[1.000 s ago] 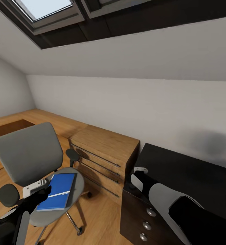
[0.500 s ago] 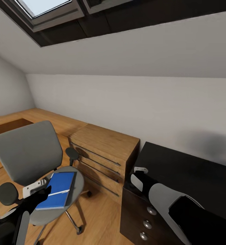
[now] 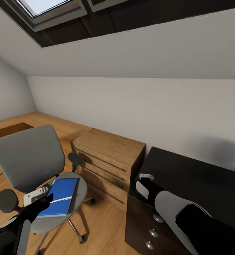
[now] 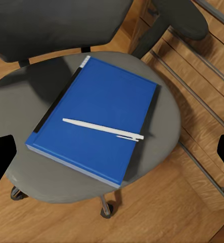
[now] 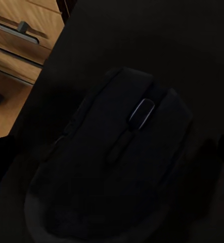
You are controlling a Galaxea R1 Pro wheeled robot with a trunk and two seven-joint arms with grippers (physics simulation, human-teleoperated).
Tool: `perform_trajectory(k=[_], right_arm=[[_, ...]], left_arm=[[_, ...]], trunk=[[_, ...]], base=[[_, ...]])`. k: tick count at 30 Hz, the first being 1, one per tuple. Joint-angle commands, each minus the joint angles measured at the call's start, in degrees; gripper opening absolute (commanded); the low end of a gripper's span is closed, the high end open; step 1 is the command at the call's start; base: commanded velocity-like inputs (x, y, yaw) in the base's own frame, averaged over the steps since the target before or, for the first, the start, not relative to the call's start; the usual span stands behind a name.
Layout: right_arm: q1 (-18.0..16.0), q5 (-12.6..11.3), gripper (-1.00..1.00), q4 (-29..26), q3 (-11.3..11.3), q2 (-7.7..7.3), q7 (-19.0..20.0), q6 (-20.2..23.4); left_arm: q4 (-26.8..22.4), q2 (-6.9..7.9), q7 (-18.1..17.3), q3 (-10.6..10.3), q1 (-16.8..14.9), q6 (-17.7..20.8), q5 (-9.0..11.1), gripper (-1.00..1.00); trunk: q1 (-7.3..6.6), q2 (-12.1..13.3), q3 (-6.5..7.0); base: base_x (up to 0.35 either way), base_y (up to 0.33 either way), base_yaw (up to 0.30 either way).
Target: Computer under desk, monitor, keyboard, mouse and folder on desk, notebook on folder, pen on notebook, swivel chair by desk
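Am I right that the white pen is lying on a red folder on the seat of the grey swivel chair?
Not quite: the folder is blue, not red, as the left wrist view shows. The white pen does lie on it, on the seat of the grey swivel chair.

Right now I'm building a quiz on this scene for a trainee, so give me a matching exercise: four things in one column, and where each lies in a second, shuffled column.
Things:
1. pen
2. blue folder
3. mouse
4. swivel chair

Places:
A. on the black desk
B. on the wooden floor, beside the wooden dresser
C. across the blue cover
D. flat on the grey seat

Pairs: 1-C, 2-D, 3-A, 4-B
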Motion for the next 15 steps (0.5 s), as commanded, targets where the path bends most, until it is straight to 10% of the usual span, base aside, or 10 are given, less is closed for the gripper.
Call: perform_trajectory(k=[1,8,9,15], right_arm=[[-0.02,-0.24,1.0,-0.02,0.4,0.0,-0.34,0.4],[-0.02,-0.24,1.0,-0.02,0.43,0.0,-0.39,0.4],[-0.02,-0.24,-1.0,-0.02,0.44,0.0,-0.41,0.42],[-0.02,-0.24,-1.0,-0.02,0.4,0.0,-0.43,0.57]], left_arm=[[-0.08,-0.04,0.2,0.08,-0.05,0.31,0.52,1.0],[-0.08,-0.04,0.2,0.08,-0.05,0.31,0.52,1.0],[-0.08,-0.04,0.2,0.08,-0.05,0.31,0.52,1.0],[-0.08,-0.04,0.2,0.08,-0.05,0.31,0.52,1.0]], trunk=[[0.0,-0.03,-0.07],[0.0,-0.03,-0.07],[0.0,-0.03,-0.07],[0.0,-0.03,-0.07]], base=[[0.0,0.0,0.0],[0.0,0.0,0.0],[0.0,0.0,0.0],[0.0,0.0,0.0]])
